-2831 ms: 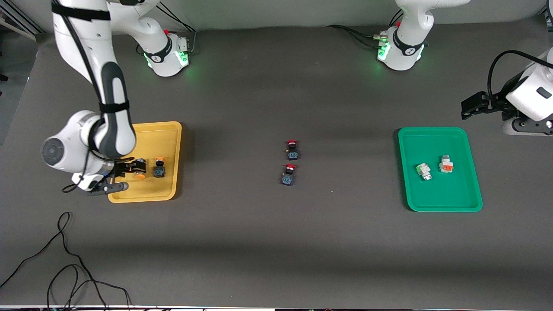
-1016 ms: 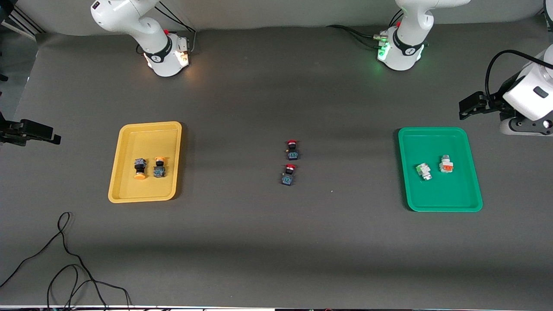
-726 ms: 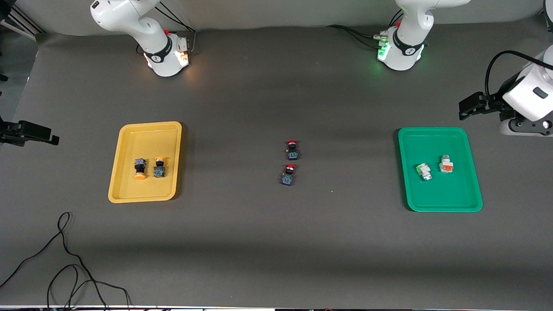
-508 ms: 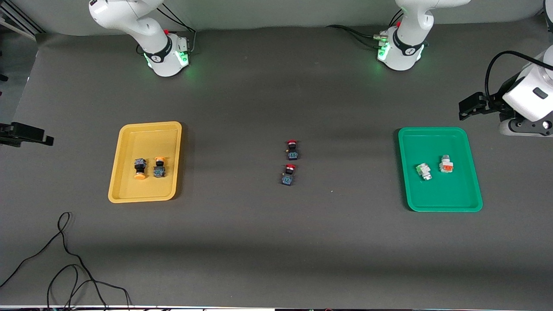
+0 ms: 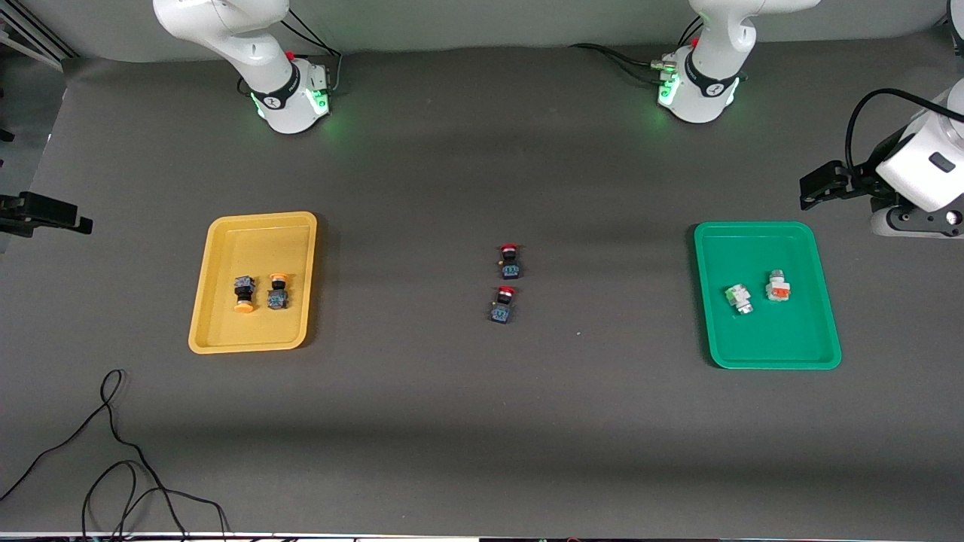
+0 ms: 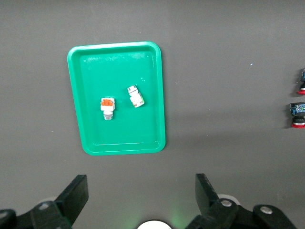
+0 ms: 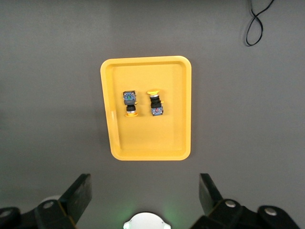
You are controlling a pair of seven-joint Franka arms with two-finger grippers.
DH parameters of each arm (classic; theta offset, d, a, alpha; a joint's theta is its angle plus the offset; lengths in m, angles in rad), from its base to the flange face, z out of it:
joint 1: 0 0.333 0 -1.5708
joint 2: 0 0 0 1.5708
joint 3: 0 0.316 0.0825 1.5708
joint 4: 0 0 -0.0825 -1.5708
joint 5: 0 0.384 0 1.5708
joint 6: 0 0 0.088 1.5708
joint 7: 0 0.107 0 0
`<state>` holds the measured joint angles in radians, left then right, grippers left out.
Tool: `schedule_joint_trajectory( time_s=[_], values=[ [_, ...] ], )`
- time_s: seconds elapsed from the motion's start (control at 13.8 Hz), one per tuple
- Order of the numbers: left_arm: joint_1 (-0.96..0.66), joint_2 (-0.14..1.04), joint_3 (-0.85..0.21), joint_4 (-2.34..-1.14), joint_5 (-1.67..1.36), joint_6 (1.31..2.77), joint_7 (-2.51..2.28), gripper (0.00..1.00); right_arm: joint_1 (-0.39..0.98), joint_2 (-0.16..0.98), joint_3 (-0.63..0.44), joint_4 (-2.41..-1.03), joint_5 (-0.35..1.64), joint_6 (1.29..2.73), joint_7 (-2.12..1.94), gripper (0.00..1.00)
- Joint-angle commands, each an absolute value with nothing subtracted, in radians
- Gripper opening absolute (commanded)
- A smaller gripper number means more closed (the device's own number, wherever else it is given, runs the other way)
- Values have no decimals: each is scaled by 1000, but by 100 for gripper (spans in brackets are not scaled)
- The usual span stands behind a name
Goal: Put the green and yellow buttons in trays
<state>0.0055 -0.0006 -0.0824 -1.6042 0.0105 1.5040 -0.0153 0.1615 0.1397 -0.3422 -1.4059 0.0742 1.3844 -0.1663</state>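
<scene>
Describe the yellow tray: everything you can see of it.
The yellow tray is a shallow rectangle with rounded corners and a low raised rim, apparently smooth plastic. It lies flat on the dark table toward the right arm's end, its long sides running toward the front camera. Two dark buttons with orange-yellow caps lie side by side near its middle, one with its cap pointing toward the front camera, the other with its cap pointing away. No gripper touches it.

Two buttons [image 5: 257, 293] in each tray [image 5: 226, 339]
</scene>
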Motion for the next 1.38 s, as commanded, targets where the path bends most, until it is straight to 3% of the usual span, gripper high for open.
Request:
schedule_joint_trajectory(
  time_s=[0.0, 0.22, 0.44, 1.31],
  values=[
    [-3, -5, -75, -1600, 3, 1512, -11, 100, 149, 28, -299, -1557, 35, 1475, -141, 100],
    [-3, -5, -75, -1598, 3, 1514, -11, 100, 109, -26, -285, -1643, 32, 1554, -143, 100],
    [-5, -3, -75, -1595, 3, 1514, -11, 100, 11, -58, -167, -1686, 31, 1574, -138, 100],
    [-3, 5, -75, -1588, 3, 1516, -11, 100, 12, -44, -166, -1678, 31, 1562, -115, 100]
  ],
)
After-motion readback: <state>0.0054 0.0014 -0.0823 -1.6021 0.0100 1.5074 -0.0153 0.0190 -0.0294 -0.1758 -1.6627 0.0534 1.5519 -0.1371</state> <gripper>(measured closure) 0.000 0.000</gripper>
